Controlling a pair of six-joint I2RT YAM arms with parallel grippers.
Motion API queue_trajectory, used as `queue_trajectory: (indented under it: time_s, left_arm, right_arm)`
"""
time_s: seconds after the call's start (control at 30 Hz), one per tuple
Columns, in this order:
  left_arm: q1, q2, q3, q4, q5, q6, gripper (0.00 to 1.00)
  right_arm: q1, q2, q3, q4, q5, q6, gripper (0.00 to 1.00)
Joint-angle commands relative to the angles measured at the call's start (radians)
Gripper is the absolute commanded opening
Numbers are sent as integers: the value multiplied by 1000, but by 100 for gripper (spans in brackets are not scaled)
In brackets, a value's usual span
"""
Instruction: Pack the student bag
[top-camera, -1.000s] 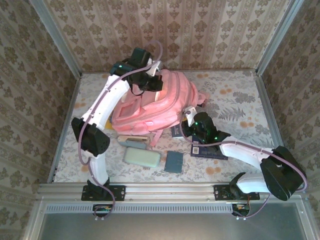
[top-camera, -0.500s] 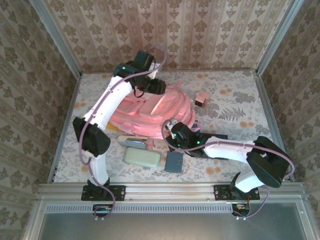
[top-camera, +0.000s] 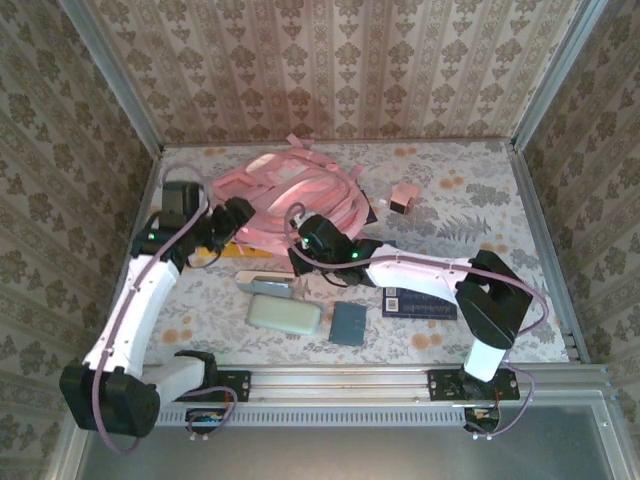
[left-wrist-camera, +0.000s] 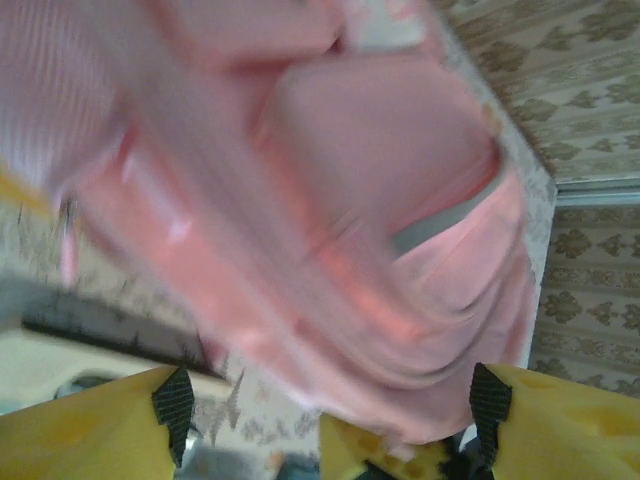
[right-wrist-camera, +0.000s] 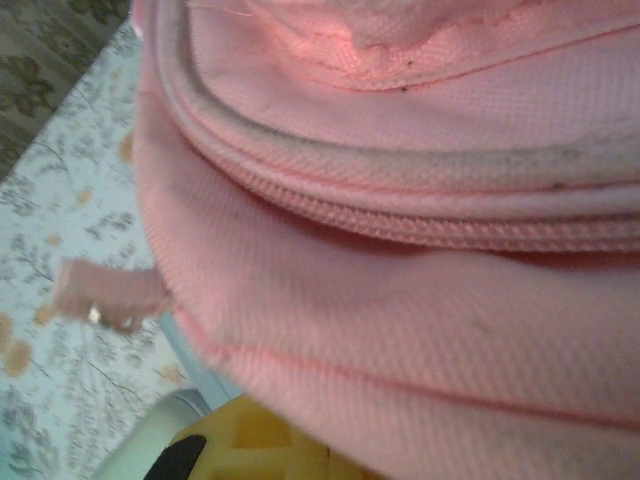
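Perhaps a label (top-camera: 392, 300), dark book (top-camera: 425, 303) near student bag (top-camera: 310, 195)

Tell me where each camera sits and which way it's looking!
Top external: high up behind the arms, looking down at the table; both arms, the left gripper and the right gripper show.
Left wrist: on the left arm, facing the student bag close up; its yellow fingers stand wide apart at the bottom.
Right wrist: on the right arm, very close to the bag's zipper; one yellow finger at the bottom edge.
Shared: all three see the pink bag.
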Motion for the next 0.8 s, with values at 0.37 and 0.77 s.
queue_trajectory:
  time_s: [0.37, 0.77]
  left_arm:
    - [34, -54, -300, 390, 43, -396, 76]
    - [2, 66, -339, 517, 11, -383, 27]
  right_arm:
    - [48, 99, 104, 50, -126, 68, 0]
    - [56, 107, 75, 10, -79, 44, 0]
